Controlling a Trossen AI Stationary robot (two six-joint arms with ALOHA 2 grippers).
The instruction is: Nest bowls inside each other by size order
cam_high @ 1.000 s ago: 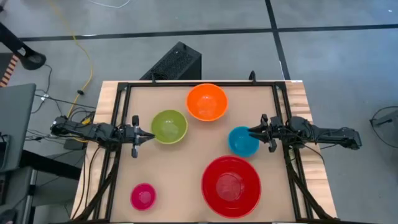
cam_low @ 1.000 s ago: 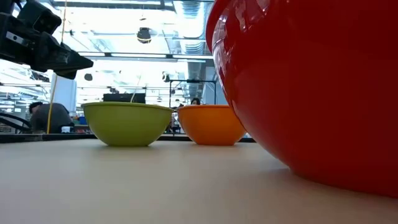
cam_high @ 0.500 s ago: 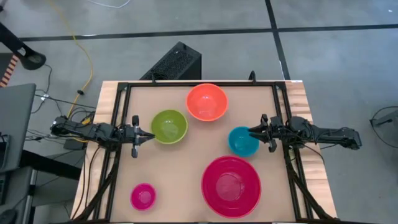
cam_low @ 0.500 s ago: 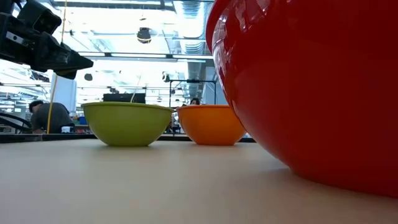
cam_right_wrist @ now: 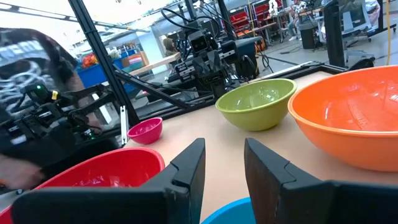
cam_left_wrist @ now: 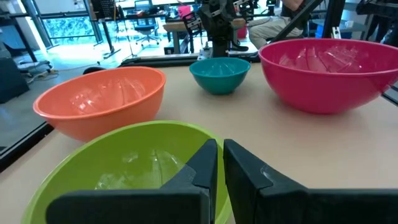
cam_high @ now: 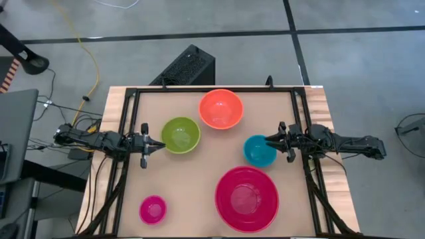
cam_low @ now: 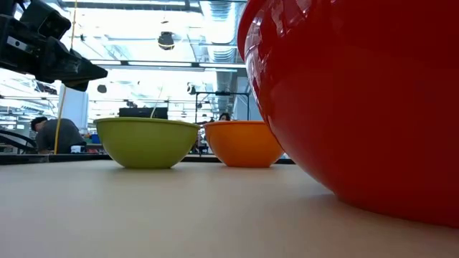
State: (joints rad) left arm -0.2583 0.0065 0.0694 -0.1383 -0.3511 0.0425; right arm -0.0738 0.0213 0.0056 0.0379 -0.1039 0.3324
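Note:
Five bowls rest upright on their bases on the tan table. The red bowl [cam_high: 246,198] is at the near right, the orange bowl [cam_high: 220,108] at the far middle, the lime green bowl [cam_high: 180,135] left of centre, the blue bowl [cam_high: 257,151] right of centre and the pink bowl [cam_high: 153,210] at the near left. My left gripper [cam_high: 161,144] is shut and hovers level just above the green bowl's left rim [cam_left_wrist: 124,174]. My right gripper [cam_high: 267,140] is open and hovers level at the blue bowl's right rim [cam_right_wrist: 227,211].
Black frame rails [cam_high: 126,133] run along the table's left, right and far sides. In the low view the red bowl [cam_low: 358,93] hides the right half of the table. A person [cam_right_wrist: 37,93] stands beyond the table's near left side.

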